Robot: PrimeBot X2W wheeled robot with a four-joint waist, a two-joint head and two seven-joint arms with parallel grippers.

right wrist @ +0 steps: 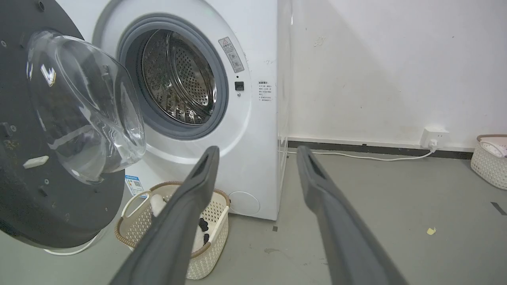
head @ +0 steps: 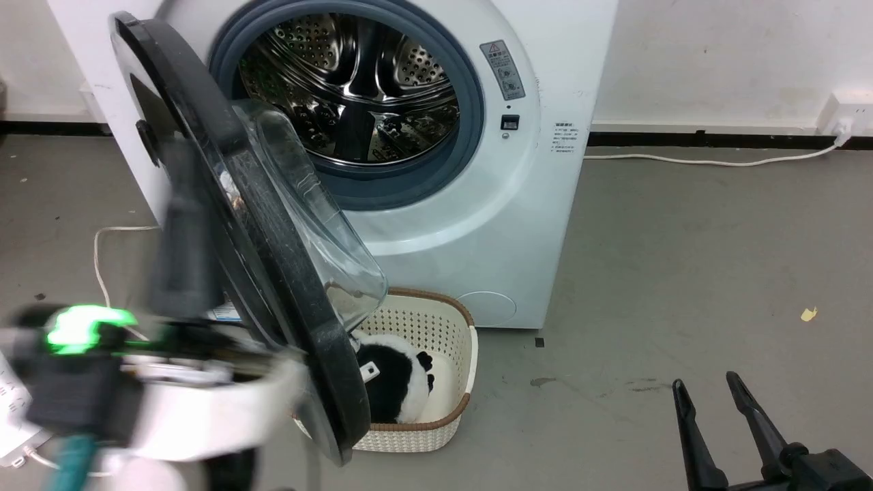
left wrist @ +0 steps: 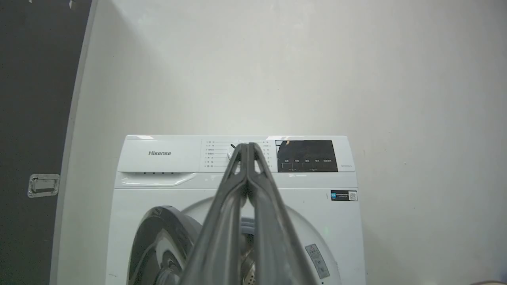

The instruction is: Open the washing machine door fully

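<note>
Room: grey floor (head: 682,273) meeting a white wall (head: 716,61) with a dark skirting strip.
Washing machine door (head: 273,259): one. It stands swung out from the porthole, left of centre in the head frame, seen nearly edge-on. The black rim runs from upper left to bottom centre. The clear glass bowl bulges toward the frame's right.
Washing machine (head: 477,225): one white front-loader against the wall, top centre of the head frame, porthole uncovered.
Gasket (head: 475,109): one grey ring around the porthole.
Drum (head: 354,88): one, perforated steel, with bare walls and paddles visible inside.
Labels: one grey warning label (head: 502,68) right of the gasket; one blue sticker (right wrist: 134,185) low on the machine front.
Baskets: two. The cream basket (head: 470,334) sits on the floor just in front of the machine, under the door's lower edge. The second basket (right wrist: 489,162) is at the right edge of the right wrist frame, by the wall.
Contents: the cream basket holds one black-and-white plush item (head: 399,382). The second basket's contents cannot be identified.
Left gripper (left wrist: 247,147): fingers pressed together, nothing between them. Its arm is a blur at the lower left of the head frame, on the door's outer side. Contact with the door cannot be told.
Right gripper (head: 706,382): fingers spread wide, holding nothing, at the lower right of the head frame, well apart from the door.
Power: one wall socket (head: 842,112) with one white cable (head: 709,161) along the floor.
</note>
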